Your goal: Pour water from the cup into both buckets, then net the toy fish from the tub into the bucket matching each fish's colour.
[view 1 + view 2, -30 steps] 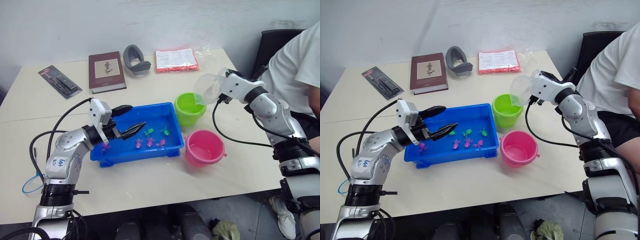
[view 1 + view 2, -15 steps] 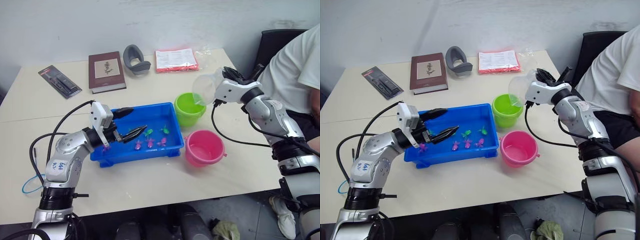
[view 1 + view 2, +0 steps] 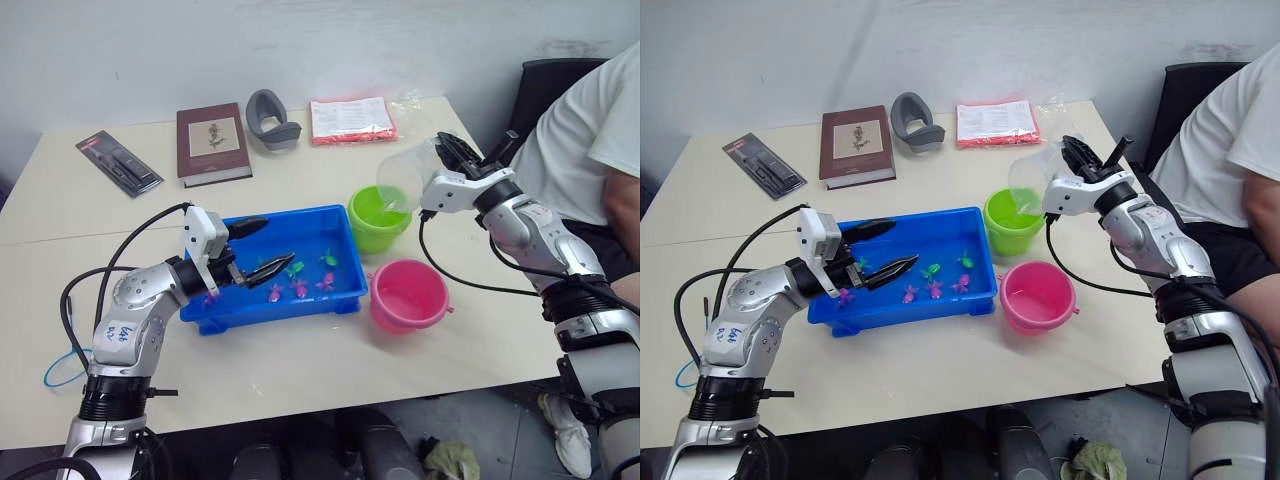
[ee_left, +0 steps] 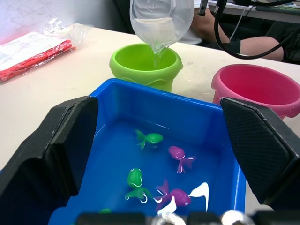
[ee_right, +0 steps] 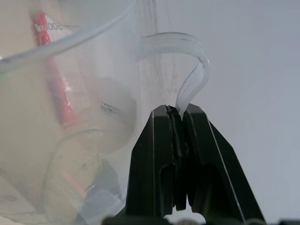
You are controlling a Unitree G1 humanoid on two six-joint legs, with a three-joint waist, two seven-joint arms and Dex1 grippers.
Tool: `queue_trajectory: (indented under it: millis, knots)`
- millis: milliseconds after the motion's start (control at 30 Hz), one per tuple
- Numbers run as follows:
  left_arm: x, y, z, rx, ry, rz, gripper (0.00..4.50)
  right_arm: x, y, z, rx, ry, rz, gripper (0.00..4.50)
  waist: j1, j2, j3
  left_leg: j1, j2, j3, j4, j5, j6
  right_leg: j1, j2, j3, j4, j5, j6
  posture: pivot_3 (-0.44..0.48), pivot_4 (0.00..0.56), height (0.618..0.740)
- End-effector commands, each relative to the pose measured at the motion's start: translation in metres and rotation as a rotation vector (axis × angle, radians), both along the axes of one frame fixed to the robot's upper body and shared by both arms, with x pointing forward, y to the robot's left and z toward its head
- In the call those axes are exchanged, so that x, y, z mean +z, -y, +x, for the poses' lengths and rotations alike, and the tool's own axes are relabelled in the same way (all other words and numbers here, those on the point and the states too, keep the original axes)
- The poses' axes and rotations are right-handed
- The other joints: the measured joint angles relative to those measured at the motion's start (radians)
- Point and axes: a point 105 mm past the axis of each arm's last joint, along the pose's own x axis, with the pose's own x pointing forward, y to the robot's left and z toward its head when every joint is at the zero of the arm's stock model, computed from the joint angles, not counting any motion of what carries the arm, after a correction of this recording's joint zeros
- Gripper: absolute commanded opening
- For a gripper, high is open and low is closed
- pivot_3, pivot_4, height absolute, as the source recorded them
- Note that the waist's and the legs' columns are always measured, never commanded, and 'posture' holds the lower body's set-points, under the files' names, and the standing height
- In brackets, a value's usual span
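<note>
Two grippers are recorded. The right gripper is closed on the handle of the cup, which is held tilted above the green bucket, its lip over the rim. A thin stream of water is seen falling from the lip into that bucket. The left gripper is held wide open and empty over the near-left part of the tub.

Handling, as judged: the lip is best kept centred over the green bucket and the tilt eased gently, so that nothing is spilled onto the table or into the tub.

Containers: green bucket, receiving water; level cannot be told. Pink bucket, just beside the tub's right corner; contents unclear. Tub: several small fish, green and magenta, scattered across its floor.
</note>
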Motion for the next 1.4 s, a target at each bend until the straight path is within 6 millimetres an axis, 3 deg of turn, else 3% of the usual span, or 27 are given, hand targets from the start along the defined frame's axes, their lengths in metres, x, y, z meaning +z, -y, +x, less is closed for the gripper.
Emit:
queue_trajectory:
  millis: [33, 433, 600, 800, 1067, 1133, 1233, 1400]
  knots:
    - [0.011, 0.002, -0.003, -0.004, 0.059, -0.003, 4.5, 0.028, -0.004, -0.005, 0.028, 0.105, 0.003, 0.04, -0.001, 0.0, 0.0, 0.0, 0.0, 0.0, 0.0, 0.0, 0.0, 0.0, 0.0, 0.0, 0.0, 0.0, 0.0, 0.0, 0.15, 0.74]
    - [0.011, 0.002, -0.004, 0.003, 0.069, -0.017, 4.5, 0.035, -0.004, 0.0, 0.021, 0.132, -0.017, 0.04, -0.003, 0.0, 0.0, 0.0, 0.0, 0.0, 0.0, 0.0, 0.0, 0.0, 0.0, 0.0, 0.0, 0.0, 0.0, 0.0, 0.15, 0.74]
    - [0.011, 0.002, -0.004, 0.002, 0.071, -0.018, 4.5, 0.024, -0.006, 0.003, 0.036, 0.061, 0.061, 0.04, -0.007, 0.0, 0.0, 0.0, 0.0, 0.0, 0.0, 0.0, 0.0, 0.0, 0.0, 0.0, 0.0, 0.0, 0.0, 0.0, 0.15, 0.74]
    - [0.012, 0.0, -0.005, 0.0, 0.069, -0.009, 4.5, 0.024, 0.01, 0.006, 0.017, -0.038, 0.303, 0.04, -0.013, 0.0, 0.0, 0.0, 0.0, 0.0, 0.0, 0.0, 0.0, 0.0, 0.0, 0.0, 0.0, 0.0, 0.0, 0.0, 0.15, 0.74]
    - [0.015, 0.0, -0.006, -0.021, 0.068, 0.001, 4.5, 0.04, 0.048, 0.003, 0.038, -0.166, 0.863, 0.04, -0.015, 0.0, 0.0, 0.0, 0.001, -0.002, 0.0, 0.0, 0.0, 0.0, 0.0, 0.0, 0.001, 0.0, 0.0, 0.0, 0.15, 0.74]
    - [0.016, 0.0, -0.007, -0.039, 0.064, 0.002, 4.5, 0.041, 0.067, -0.004, 0.03, -0.197, 0.98, 0.04, -0.015, 0.0, 0.0, 0.0, 0.001, -0.003, 0.0, 0.0, 0.0, 0.0, 0.0, 0.001, 0.001, 0.0, 0.0, 0.0, 0.15, 0.74]
    - [0.017, 0.001, -0.013, -0.092, 0.051, 0.013, 4.5, 0.027, 0.089, -0.013, 0.037, -0.304, 1.143, 0.04, -0.013, 0.0, 0.0, 0.0, 0.001, -0.004, 0.0, 0.0, 0.0, 0.0, 0.0, 0.0, 0.001, 0.0, 0.0, 0.0, 0.15, 0.74]
    - [0.025, 0.015, -0.03, -0.225, 0.05, 0.037, 4.5, -0.017, 0.123, -0.035, 0.077, -0.43, 1.416, 0.04, 0.006, 0.0, 0.0, 0.0, 0.0, -0.006, 0.0, 0.0, 0.001, 0.0, 0.0, 0.001, 0.001, 0.0, 0.0, 0.0, 0.15, 0.74]
